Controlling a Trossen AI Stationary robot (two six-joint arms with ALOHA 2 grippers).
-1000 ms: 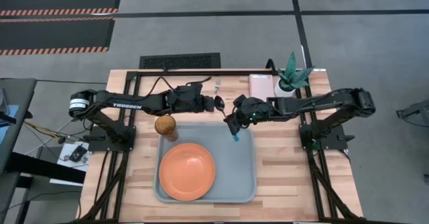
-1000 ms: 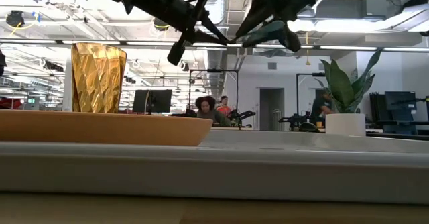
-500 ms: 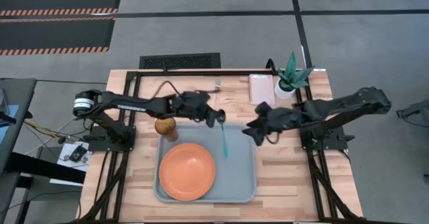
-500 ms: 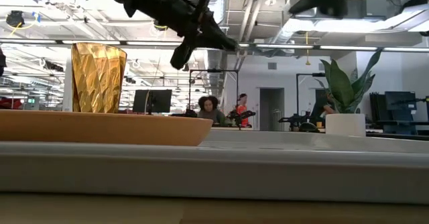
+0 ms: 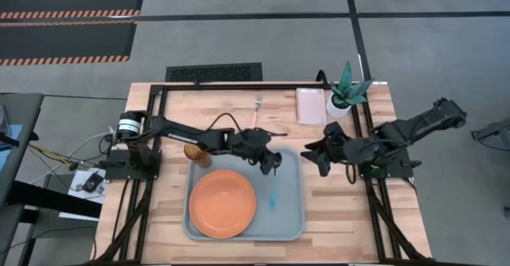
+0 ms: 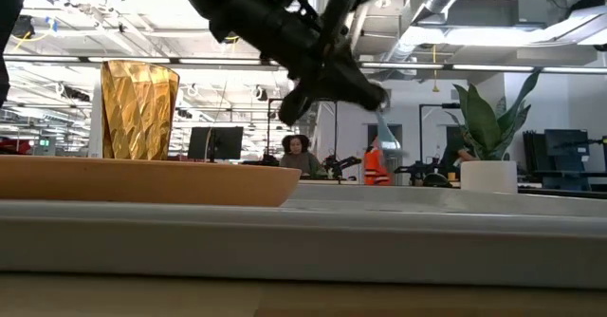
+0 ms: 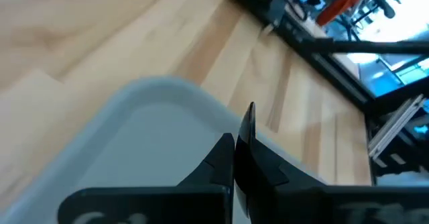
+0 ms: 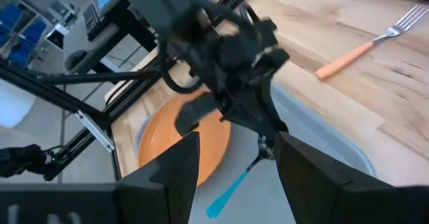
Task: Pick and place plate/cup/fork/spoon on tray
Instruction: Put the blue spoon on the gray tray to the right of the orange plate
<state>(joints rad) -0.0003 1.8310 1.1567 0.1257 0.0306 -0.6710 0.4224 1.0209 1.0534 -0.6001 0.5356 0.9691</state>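
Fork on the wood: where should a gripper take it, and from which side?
Take the fork by its orange handle, mid-length, coming straight down with fingers across it. It lies flat on bare wood beyond the tray, and the handle is its narrow, straight part.

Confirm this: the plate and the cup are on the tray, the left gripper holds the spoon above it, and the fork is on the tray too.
Not the fork. The fork lies on the bare wood at the far edge of the table, off the tray, as the high view shows. The rest holds: the plate and cup are on the tray, and the left gripper holds the spoon above it.
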